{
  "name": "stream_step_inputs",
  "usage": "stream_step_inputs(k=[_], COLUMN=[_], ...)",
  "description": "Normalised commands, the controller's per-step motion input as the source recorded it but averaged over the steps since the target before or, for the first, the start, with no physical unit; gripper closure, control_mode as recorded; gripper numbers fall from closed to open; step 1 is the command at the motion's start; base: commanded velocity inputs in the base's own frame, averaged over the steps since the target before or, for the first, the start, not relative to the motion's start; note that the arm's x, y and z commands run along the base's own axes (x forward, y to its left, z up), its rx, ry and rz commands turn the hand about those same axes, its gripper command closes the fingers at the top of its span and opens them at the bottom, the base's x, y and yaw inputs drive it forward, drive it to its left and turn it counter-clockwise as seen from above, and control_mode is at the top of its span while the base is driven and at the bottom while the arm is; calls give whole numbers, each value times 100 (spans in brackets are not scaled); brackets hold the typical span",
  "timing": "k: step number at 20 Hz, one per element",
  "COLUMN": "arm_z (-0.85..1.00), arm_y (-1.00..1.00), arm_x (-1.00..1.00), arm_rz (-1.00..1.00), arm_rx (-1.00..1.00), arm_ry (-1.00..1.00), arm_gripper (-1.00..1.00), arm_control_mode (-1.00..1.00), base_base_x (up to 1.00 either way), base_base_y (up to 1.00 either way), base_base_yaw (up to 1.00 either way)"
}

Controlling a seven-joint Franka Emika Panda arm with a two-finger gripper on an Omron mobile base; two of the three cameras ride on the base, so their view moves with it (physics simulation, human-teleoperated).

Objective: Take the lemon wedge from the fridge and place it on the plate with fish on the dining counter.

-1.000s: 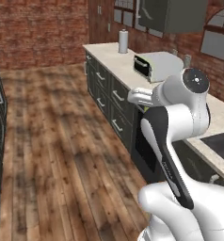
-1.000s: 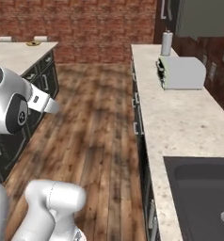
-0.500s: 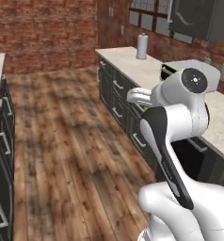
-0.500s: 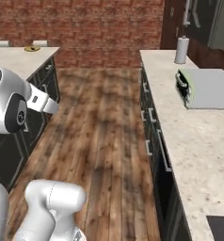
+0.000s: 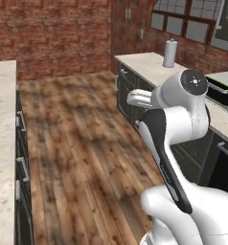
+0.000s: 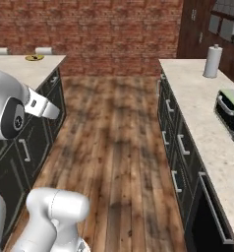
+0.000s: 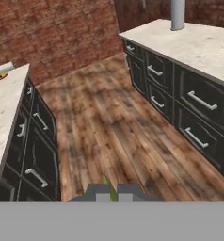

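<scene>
The gripper [image 7: 113, 192] was clamped on the lemon wedge [image 7: 107, 185], a green-yellow sliver showing between the fingertips above the wood floor. The wedge appeared light, soft and slippery, best pinched across its flat faces. The plate with fish [image 6: 34, 57] sat near the far edge of the worktop [image 6: 20, 66].

You face down an aisle of floor [image 6: 114, 147] between two counters, a wall [image 6: 89, 29] at the far end. Dining counter [image 6: 15, 69] runs along your left, wall counter [image 6: 197, 103] along your right. Plate [image 6: 34, 57] sits on the dining counter's far end, two stools [image 6: 20, 50] just behind it. On the wall counter, paper towel roll [image 6: 212, 61] stands far back, toaster oven [image 6: 232, 115] nearer you. Drawers [image 7: 194, 110] line the wall counter's front.
</scene>
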Motion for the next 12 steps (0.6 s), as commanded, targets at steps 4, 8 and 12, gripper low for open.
stream_step_inputs(k=[4, 8, 12], arm_z=[0, 0, 0], arm_y=[0, 0, 0], arm_x=[0, 0, 0], arm_rz=[0, 0, 0], arm_rx=[0, 0, 0], arm_ry=[0, 0, 0], arm_gripper=[100, 100, 100], arm_control_mode=[100, 100, 100], base_base_x=[100, 100, 100], base_base_y=[-31, -38, -24], base_base_yaw=[-2, -4, 0])
